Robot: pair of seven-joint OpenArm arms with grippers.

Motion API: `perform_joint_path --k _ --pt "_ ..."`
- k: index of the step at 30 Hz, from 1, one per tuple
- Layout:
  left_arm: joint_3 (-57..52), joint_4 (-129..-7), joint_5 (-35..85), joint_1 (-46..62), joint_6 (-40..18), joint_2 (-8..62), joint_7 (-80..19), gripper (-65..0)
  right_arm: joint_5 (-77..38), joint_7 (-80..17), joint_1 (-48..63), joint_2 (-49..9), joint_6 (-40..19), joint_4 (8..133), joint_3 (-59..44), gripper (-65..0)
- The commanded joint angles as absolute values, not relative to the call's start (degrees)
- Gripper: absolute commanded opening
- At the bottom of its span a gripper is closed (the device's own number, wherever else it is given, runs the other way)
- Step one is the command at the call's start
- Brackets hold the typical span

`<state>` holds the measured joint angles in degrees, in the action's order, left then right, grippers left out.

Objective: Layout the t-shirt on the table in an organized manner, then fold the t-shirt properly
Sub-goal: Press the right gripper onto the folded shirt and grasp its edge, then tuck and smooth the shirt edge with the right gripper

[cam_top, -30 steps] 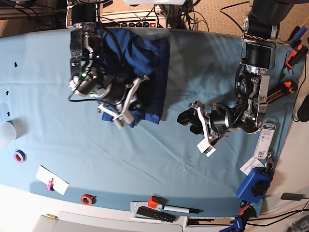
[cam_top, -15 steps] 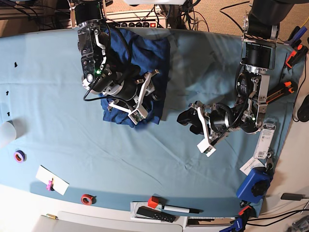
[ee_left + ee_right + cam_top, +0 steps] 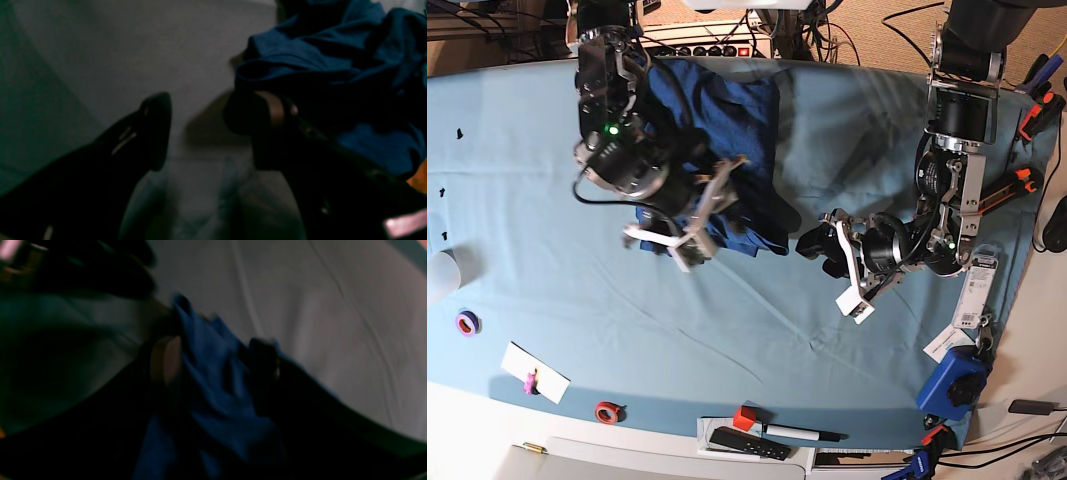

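The shirt point(image 3: 727, 130) lies bunched near the worktop's point(image 3: 527, 150) far edge. The right claw point(image 3: 213, 363) stands wide, cloth between its fingers. The left claw point(image 3: 196, 113) gapes wide, holding nothing.

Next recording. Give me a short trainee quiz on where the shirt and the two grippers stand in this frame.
1. True or false: the t-shirt lies spread out flat on the table with both sleeves showing.
2. In the right wrist view, what lies between the jaws of the right gripper? A: nothing. B: navy cloth. C: a marker.
3. Fill in: the jaws of the left gripper stand ____, with nothing between them.

Key: 1 false, as the shirt is bunched in a wrinkled heap near the far edge. 2 B. 3 open.
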<state>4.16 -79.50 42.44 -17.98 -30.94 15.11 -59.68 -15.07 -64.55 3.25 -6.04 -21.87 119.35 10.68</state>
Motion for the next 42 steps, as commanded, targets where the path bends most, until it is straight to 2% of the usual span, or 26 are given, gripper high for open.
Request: perform_joint_path --k 1,5,8,12,20,32,42 --pt "3.9 -80.4 43.1 -19.5 -31.2 15.4 -58.5 -27.7 -15.6 -63.5 3.1 -6.2 -21.3 120.4 8.2 -33.4" --pt "3.9 -80.4 43.1 -19.5 -31.2 15.4 -58.5 -27.7 -22.7 -63.8 5.2 -6.2 -21.6 120.4 -5.1 -33.4" --pt "3.9 -80.4 43.1 -19.5 -31.2 15.4 -58.4 -27.7 -30.1 -64.5 6.5 -6.2 -24.5 119.9 -14.9 -33.4" --pt "3.9 -80.4 43.1 -19.5 -31.2 15.4 -57.8 -27.7 -37.5 -66.0 6.8 -6.2 -27.9 115.4 -21.4 -33.4" --pt "3.9 -80.4 43.1 -19.0 -31.2 15.4 -57.0 -27.7 -42.8 -66.0 6.8 -6.2 -32.2 103.9 -17.0 -33.4" --pt "3.9 -80.4 43.1 -18.1 -31.2 15.4 -57.0 -27.7 -43.3 -66.5 6.6 -6.2 -32.7 103.9 -9.2 -33.4" --pt "3.9 -80.4 43.1 -18.1 -31.2 15.4 -57.0 -27.7 -41.4 -67.3 6.7 -6.2 -32.7 109.1 -9.1 -33.4"
